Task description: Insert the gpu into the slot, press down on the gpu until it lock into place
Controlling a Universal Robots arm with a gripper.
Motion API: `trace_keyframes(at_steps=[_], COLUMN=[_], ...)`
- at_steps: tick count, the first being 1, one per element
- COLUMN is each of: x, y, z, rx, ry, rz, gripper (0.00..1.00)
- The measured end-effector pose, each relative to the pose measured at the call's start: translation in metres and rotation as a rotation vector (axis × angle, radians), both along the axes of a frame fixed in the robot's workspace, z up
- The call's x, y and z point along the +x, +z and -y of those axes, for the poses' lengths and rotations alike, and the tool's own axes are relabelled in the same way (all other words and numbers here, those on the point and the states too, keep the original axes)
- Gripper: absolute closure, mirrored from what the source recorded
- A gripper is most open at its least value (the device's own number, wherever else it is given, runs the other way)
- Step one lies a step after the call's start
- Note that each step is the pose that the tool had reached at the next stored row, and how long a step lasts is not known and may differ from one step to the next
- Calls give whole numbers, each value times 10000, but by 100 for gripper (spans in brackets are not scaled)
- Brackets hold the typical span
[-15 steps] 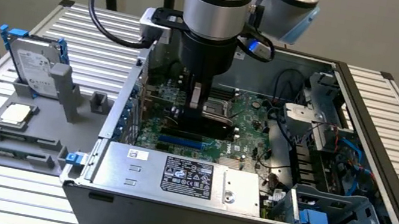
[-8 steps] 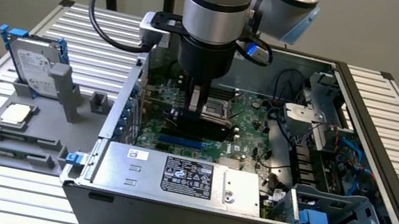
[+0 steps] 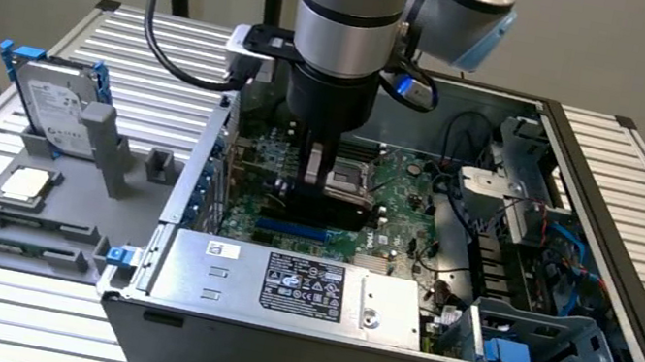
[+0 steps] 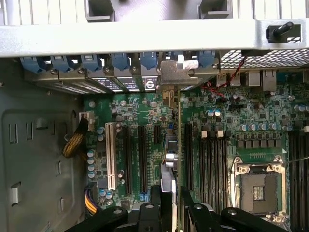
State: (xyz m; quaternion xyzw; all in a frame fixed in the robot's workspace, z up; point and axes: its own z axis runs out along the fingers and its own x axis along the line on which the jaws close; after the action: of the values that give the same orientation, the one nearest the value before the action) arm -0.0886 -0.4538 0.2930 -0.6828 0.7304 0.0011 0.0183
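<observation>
My gripper (image 3: pixel 328 187) reaches down into the open computer case and is shut on the gpu (image 3: pixel 344 209), whose glossy black cover shows below the fingers. In the wrist view the gpu (image 4: pixel 168 159) stands on edge between the two black fingers (image 4: pixel 154 205). Its silver end bracket (image 4: pixel 179 72) sits up against the case's rear wall with the blue latches. The bright-blue slot (image 3: pixel 288 229) lies on the motherboard just below the card's lower edge. I cannot tell whether the card touches it.
A grey labelled power-supply box (image 3: pixel 292 284) fills the case's near side. Black memory slots (image 4: pixel 207 154) and the CPU socket (image 4: pixel 258 191) lie beside the card, with a white slot (image 4: pixel 110 154) on the other side. A hard drive (image 3: pixel 52 111) stands in a holder outside the case.
</observation>
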Motion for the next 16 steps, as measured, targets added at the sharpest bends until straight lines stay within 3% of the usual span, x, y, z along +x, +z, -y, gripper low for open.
trace_keyframes(at_steps=[16], x=[-26], y=[-137], z=[-18], rx=[0], ry=[-12], rz=[0], gripper=[74])
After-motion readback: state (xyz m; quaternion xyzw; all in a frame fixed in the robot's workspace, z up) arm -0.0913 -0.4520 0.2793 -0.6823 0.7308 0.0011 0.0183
